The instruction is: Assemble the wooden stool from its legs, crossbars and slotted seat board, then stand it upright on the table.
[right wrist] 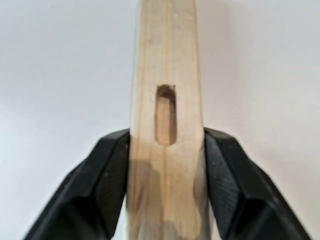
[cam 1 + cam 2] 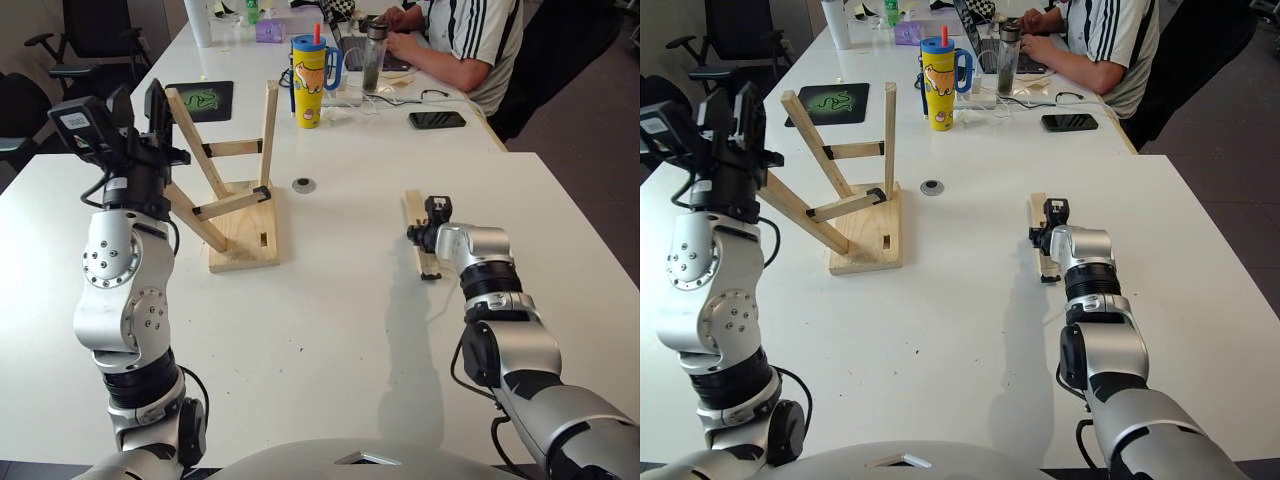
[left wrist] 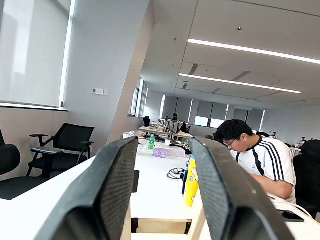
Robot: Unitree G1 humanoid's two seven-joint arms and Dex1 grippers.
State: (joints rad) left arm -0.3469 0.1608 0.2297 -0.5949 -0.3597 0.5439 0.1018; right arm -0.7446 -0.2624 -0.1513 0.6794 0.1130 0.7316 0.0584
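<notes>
The part-built stool (image 2: 240,200) lies upside down, its slotted seat board (image 2: 248,245) flat on the white table and three legs joined by crossbars (image 2: 232,148) sticking up at a slant. My left gripper (image 2: 138,105) is held up beside the stool's left legs, part open, fingers (image 3: 112,195) a little apart with nothing between the tips; a crossbar (image 3: 161,226) shows beyond them. A loose wooden leg (image 2: 412,205) with a slot (image 1: 165,115) lies on the table to the right. My right gripper (image 1: 165,165) is shut on that leg, a finger pressed on each side.
A grey disc (image 2: 303,185) lies right of the stool. Behind stand a yellow cup (image 2: 310,80), a dark mouse pad (image 2: 200,100), a phone (image 2: 437,120) and a bottle (image 2: 375,55). A person works at a laptop at the far right. The near table (image 2: 320,360) is bare.
</notes>
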